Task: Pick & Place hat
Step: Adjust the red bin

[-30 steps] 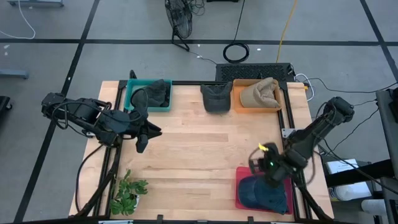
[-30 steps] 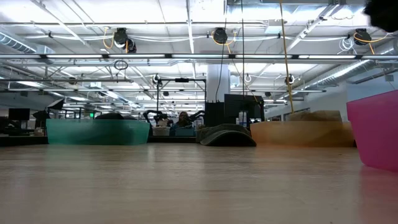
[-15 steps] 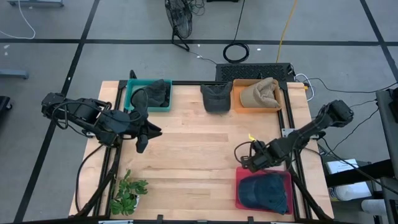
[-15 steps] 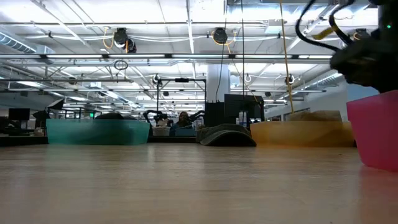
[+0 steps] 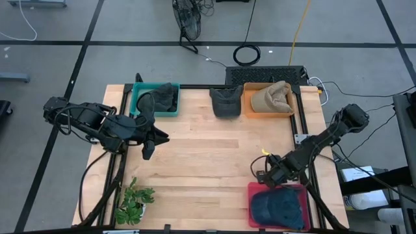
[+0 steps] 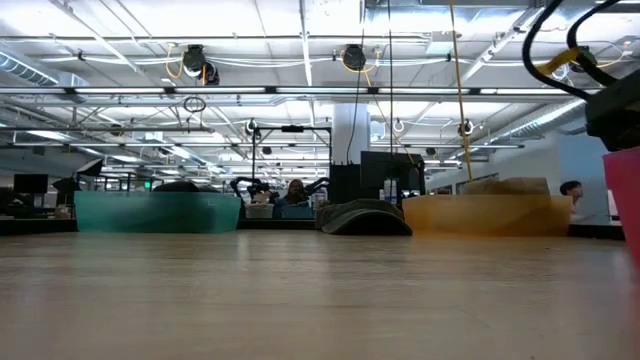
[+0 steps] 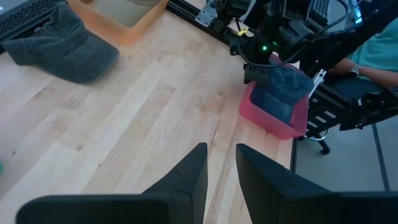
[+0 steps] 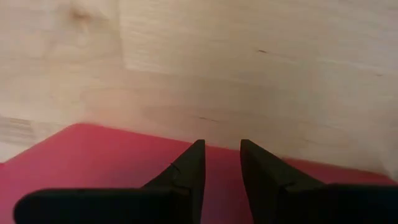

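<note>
A dark blue hat (image 5: 276,209) lies inside the pink bin (image 5: 298,189) at the table's near right corner, also in the left wrist view as hat (image 7: 283,84) and bin (image 7: 273,126). My right gripper (image 5: 265,174) sits low at the bin's far rim with its fingers part open. A dark grey hat (image 5: 225,103) lies flat on the table by the far edge. My left gripper (image 5: 147,148) waits part open over the table's left side (image 7: 221,149). My right gripper has its part open fingers (image 8: 193,155) against the far rim (image 8: 124,149) of the pink bin. They come slanting down from the table's far side. The bin stands flat on the table with the blue hat inside.
A teal bin (image 5: 138,97) with a dark hat and an orange bin (image 5: 250,108) with a tan hat stand along the far edge. A small plant (image 5: 133,201) sits at the near left corner. Bare wood lies across the table's middle. The pink bin's edge (image 6: 625,200) shows in the low view.
My right gripper moved from above the pink bin toward the table's left, came down, then moved back toward the near edge. In the last half second the pink bin, with the blue hat in it, slid toward the near edge and slightly right.
</note>
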Robot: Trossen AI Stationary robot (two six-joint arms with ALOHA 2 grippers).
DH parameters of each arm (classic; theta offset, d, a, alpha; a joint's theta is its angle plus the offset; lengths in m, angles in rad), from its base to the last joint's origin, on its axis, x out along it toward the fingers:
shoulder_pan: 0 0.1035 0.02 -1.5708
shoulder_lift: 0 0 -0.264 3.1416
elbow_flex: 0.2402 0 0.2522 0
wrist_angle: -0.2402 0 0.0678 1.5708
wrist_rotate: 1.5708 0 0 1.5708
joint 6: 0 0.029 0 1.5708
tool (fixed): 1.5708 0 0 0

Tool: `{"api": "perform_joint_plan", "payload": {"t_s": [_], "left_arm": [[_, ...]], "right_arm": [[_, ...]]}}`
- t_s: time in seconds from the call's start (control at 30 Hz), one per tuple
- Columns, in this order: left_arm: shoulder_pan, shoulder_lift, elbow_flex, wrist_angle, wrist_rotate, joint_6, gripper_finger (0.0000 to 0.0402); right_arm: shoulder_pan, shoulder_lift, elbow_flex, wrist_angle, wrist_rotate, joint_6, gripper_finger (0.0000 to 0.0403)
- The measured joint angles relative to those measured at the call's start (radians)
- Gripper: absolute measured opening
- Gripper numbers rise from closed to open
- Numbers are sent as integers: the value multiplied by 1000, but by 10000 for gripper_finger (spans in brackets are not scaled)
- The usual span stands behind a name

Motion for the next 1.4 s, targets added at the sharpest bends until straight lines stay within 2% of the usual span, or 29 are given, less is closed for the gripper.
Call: {"api": "perform_joint_plan", "payload": {"t_s": [0.2,0.47,0.73,1.03,1.23,1.4], "left_arm": [[0,0,0,0,0,8,93],[0,0,0,0,1,8,93],[0,0,0,0,2,11,93],[-2,0,0,-1,3,7,93],[-2,0,0,-1,4,44,93],[-2,0,0,-9,67,82,93]], "right_arm": [[58,0,0,-54,0,70,84],[79,-42,0,-116,1,72,84],[56,-101,50,-104,177,75,84],[-4,-15,213,-21,237,-153,84],[-110,83,306,-16,264,-335,84],[-168,206,383,114,225,-390,84]]}}
